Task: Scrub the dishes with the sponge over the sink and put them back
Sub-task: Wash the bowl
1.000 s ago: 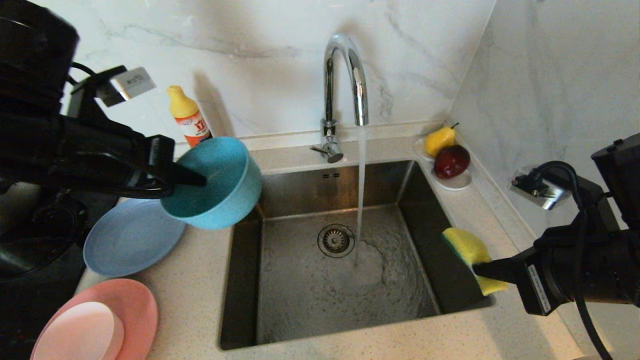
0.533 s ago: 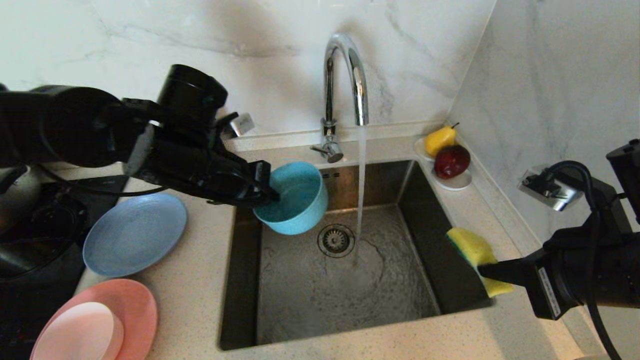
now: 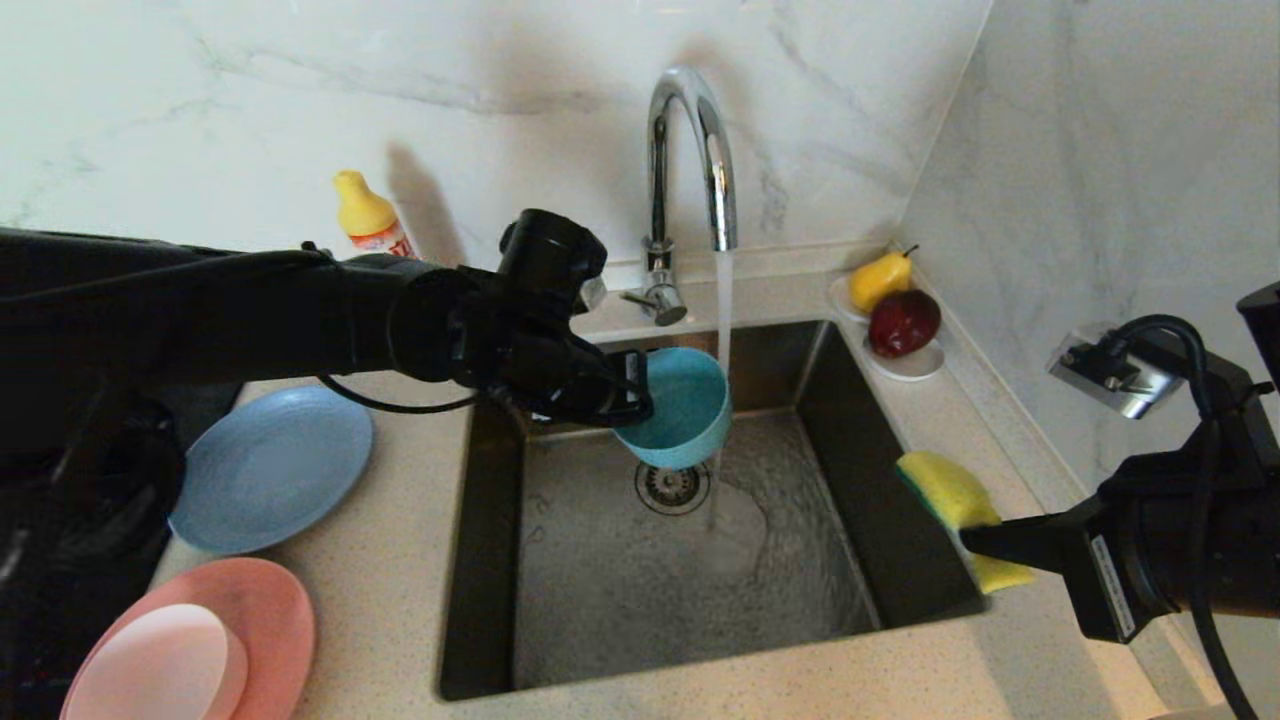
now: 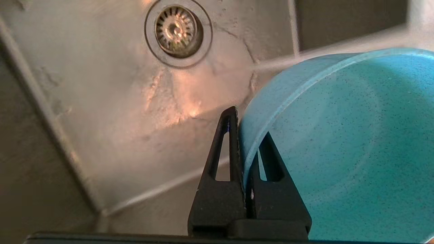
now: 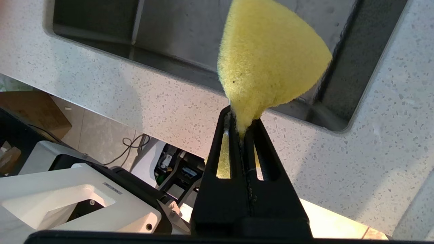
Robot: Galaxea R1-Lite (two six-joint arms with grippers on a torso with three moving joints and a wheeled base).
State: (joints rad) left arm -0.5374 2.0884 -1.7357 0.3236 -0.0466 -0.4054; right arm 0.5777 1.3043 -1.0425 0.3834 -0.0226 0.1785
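Steel walls of the sink take up the middle of the head view, with the tap running a stream of water down just beside the far rim of the teal bowl, which hangs above the drain. On the counter to the left lie the blue plate and the pink plate with the pale bowl resting on it; the detergent bottle stands behind the left arm, which hides its lower half. A small white dish with a pear and a red fruit sits in the back right corner. The left wrist view shows the grip up close: the left gripper is clamped on the bowl's rim, one finger inside and one outside the wall, over the wet basin floor. The right wrist view shows the right gripper squeezing the yellow sponge to a thin wedge between closed fingers; the head view adds the sponge's green face and places it over the sink's right edge, well apart from the bowl.
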